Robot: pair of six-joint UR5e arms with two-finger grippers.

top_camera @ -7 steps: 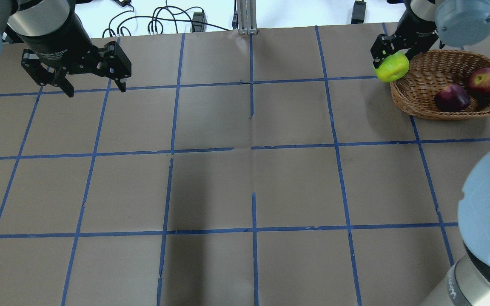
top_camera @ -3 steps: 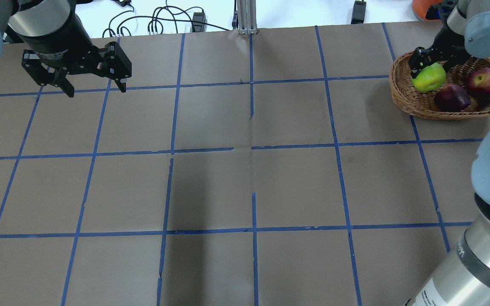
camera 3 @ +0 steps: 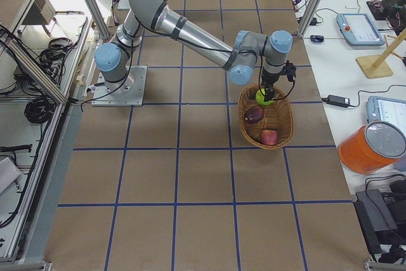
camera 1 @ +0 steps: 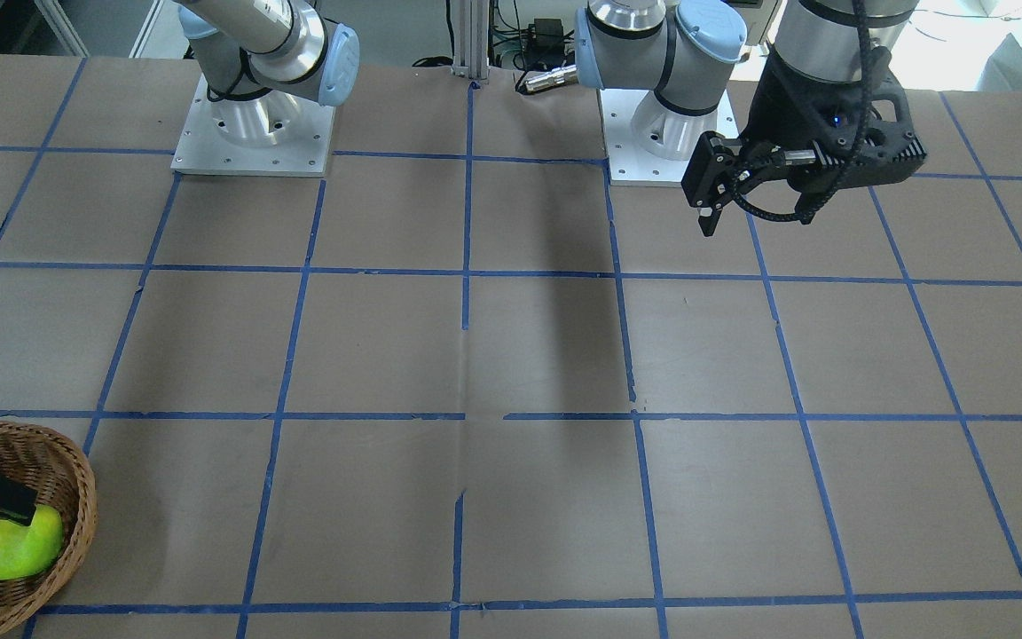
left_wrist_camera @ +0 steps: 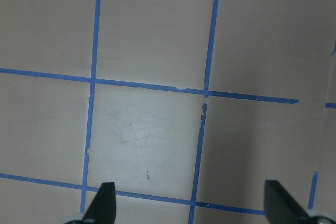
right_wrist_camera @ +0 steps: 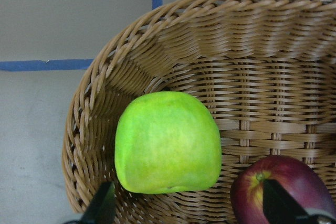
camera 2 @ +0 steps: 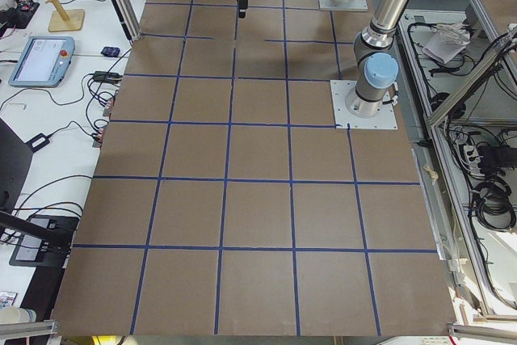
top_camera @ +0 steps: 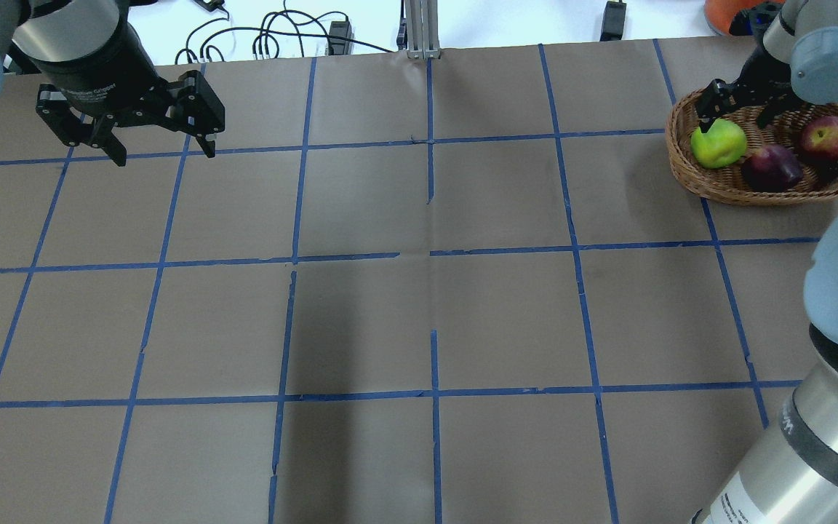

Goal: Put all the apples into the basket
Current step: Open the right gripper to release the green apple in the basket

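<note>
The wicker basket (top_camera: 775, 195) stands at the table's far right. The green apple (top_camera: 719, 143) lies in its left part, apart from the fingers. The dark maroon apple (top_camera: 772, 167) and the red apple (top_camera: 830, 137) lie beside it in the basket. My right gripper (top_camera: 745, 109) hovers open just above the green apple. In the right wrist view the gripper (right_wrist_camera: 191, 205) has its fingertips spread wide, on either side of the green apple (right_wrist_camera: 168, 142), with the maroon apple (right_wrist_camera: 283, 190) at the lower right. My left gripper (top_camera: 163, 153) is open and empty above the far left of the table.
An orange bucket (camera 3: 374, 147) stands off the table beyond the basket. Cables (top_camera: 273, 36) lie past the far edge. An aluminium post (top_camera: 419, 29) stands at the far middle. Blue tape lines grid the brown table.
My right gripper carried the green apple from outside the rim to over the basket, then opened. The apple now lies in the basket. The left arm has not moved.
</note>
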